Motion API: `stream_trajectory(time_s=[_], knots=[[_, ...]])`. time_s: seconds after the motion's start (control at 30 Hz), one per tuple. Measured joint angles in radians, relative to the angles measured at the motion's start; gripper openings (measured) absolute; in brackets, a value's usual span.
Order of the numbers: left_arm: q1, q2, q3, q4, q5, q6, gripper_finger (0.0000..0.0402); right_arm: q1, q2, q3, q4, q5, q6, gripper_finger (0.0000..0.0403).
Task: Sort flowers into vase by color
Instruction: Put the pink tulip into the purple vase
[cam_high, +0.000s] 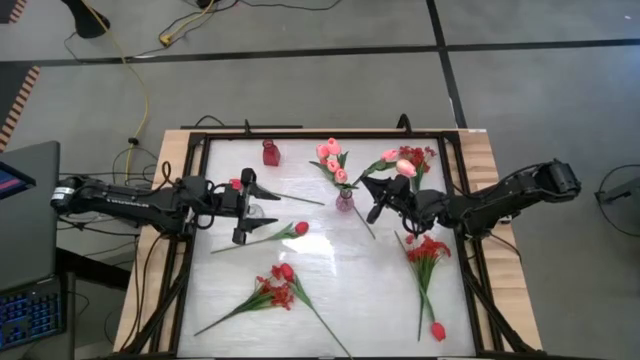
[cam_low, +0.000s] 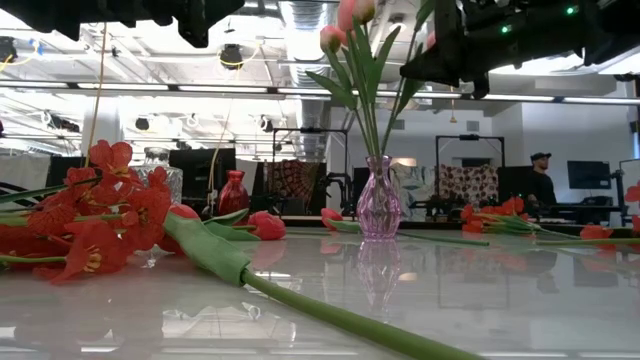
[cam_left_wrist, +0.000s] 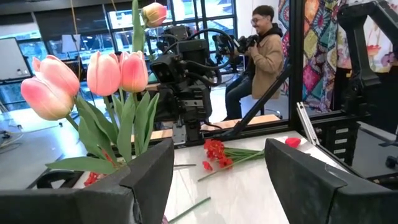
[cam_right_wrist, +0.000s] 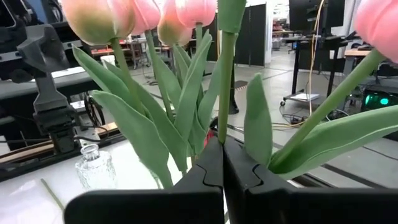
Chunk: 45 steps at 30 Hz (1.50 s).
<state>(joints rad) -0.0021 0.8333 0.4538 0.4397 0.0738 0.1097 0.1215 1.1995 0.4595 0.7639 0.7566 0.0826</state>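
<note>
Closest to the table-level camera lies a bushy red spray of small blossoms (cam_low: 95, 225), a red tulip's thick green stem beside it running across the glossy white table (cam_high: 330, 270), waiting to be sorted. Farther back stands the small pink glass vase (cam_low: 379, 205) with several pink tulips (cam_high: 331, 158) already upright in it. Beside that vase the right gripper (cam_right_wrist: 222, 163) has its jaws pressed together on the green stem of another pink tulip (cam_high: 405, 167), holding it up, apparently so the stem can drop into the pink bunch. Opposite, the left gripper (cam_high: 243, 207) hovers with jaws spread and nothing between them, near a clear glass vase (cam_right_wrist: 95, 168) and a loose red tulip (cam_high: 300, 229), probably ready to collect it. A small red vase (cam_high: 271, 152) stands at the far edge, likely meant for red flowers.
</note>
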Motion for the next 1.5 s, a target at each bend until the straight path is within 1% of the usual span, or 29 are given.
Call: stream_trajectory(time_s=[0.13, 0.37, 0.47, 0.7, 0.9, 1.0, 1.27, 1.5], knots=[[0.0, 0.0, 0.0, 0.0, 0.0, -0.001, 0.024, 0.001, 0.0, 0.0, -0.004, -0.032, 0.022, 0.002], [0.0, 0.0, 0.0, 0.0, 0.0, -0.001, 0.024, 0.001, 0.005, 0.0, -0.035, -0.035, 0.023, 0.002], [0.0, 0.0, 0.0, 0.0, 0.0, -0.001, 0.024, 0.001, 0.053, -0.001, -0.007, -0.033, 0.019, 0.002], [0.0, 0.0, 0.0, -0.001, -0.001, -0.011, 0.024, -0.006, 0.195, -0.001, 0.145, -0.03, -0.028, 0.002], [0.0, 0.0, 0.0, -0.004, -0.001, -0.014, 0.024, -0.007, 0.24, 0.0, 0.154, -0.029, -0.024, 0.002], [0.0, 0.0, 0.0, -0.004, -0.001, -0.014, 0.024, -0.007, 0.246, 0.0, 0.149, -0.03, -0.026, 0.002], [0.0, 0.0, 0.0, -0.005, -0.001, -0.014, 0.024, -0.014, 0.24, 0.004, 0.116, -0.083, -0.03, 0.002], [0.0, 0.0, 0.0, -0.008, 0.0, -0.014, 0.024, -0.025, 0.242, 0.07, -0.033, -0.109, -0.007, 0.002]])
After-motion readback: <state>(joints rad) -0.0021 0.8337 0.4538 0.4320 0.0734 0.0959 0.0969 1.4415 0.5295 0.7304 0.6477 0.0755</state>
